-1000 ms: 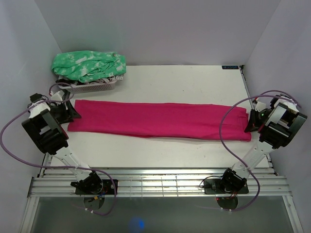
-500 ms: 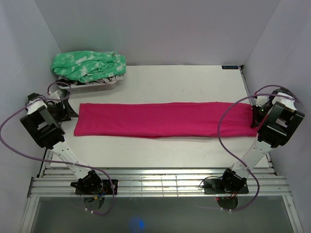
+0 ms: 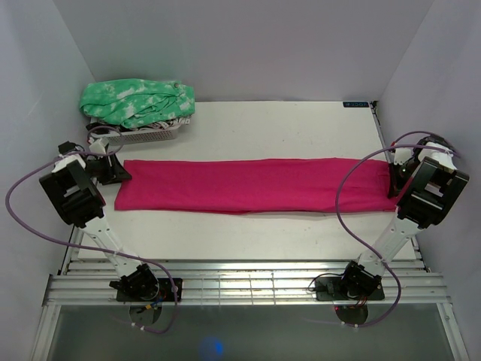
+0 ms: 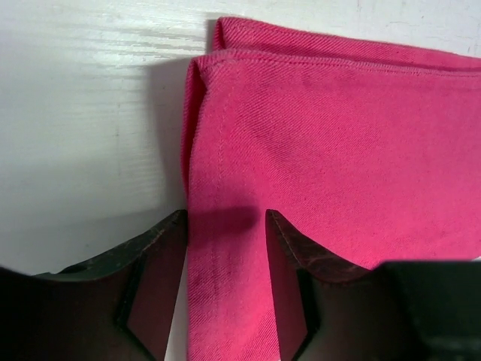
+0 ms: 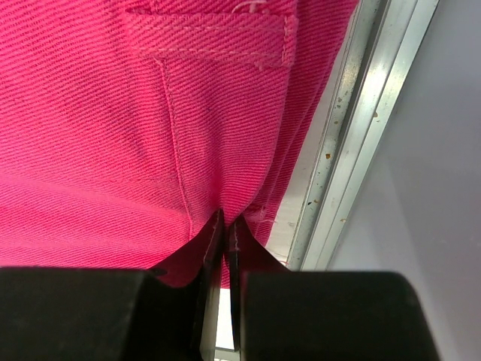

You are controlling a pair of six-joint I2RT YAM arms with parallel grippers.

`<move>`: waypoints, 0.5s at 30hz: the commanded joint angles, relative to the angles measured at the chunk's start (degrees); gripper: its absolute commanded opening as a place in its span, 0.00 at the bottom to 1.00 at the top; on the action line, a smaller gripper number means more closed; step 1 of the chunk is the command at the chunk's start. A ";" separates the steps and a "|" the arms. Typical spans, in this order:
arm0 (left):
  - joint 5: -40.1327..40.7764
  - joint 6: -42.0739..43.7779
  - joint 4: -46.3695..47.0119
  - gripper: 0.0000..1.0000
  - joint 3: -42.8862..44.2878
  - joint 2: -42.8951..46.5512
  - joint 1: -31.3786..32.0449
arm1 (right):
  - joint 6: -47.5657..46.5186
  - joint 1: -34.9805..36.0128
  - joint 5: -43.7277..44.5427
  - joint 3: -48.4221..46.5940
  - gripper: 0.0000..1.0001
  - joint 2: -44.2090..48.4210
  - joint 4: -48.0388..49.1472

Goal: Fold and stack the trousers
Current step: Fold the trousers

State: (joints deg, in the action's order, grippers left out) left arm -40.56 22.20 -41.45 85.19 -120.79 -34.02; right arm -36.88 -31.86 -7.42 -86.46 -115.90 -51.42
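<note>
Two layers of fabric show at the hem, and the magenta trousers point(image 3: 248, 185) lie as one long flat band across the white desk point(image 3: 301, 128), hems at the left and waist end at the right. The left fingers point(image 4: 154, 248) stand apart, low over the hem corner, with the stitched edge of the cloth running between them. The right fingers point(image 5: 197, 259) are pressed together on a pinch of the waist end, just beside the desk's metal edge rail point(image 5: 353, 135). A green-and-white mottled garment point(image 3: 135, 101) is heaped on a white basket point(image 3: 143, 136) at the far left corner.
</note>
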 commanded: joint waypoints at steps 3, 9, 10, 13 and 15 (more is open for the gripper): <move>5.93 -2.06 -0.30 0.49 -4.06 -5.42 1.50 | -1.44 0.22 0.83 -1.52 0.08 -1.26 4.05; 1.73 -1.99 -2.22 0.43 -3.28 -5.59 1.76 | -1.26 0.57 0.21 -0.65 0.08 -0.82 4.22; 0.66 -1.63 -3.19 0.43 -2.93 -5.77 1.76 | -1.26 0.65 0.04 -0.47 0.08 -0.65 4.22; -2.51 -1.02 -7.75 0.53 -1.43 -7.00 1.76 | -1.17 0.92 -0.22 0.41 0.08 -0.21 4.57; -2.51 -1.19 -7.85 0.55 -1.51 -7.26 1.76 | -1.17 1.01 -0.23 0.59 0.08 -0.21 4.48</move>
State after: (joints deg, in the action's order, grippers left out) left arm -47.57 19.16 -43.77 85.97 -123.37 -33.41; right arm -37.06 -31.40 -7.44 -86.46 -115.90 -51.37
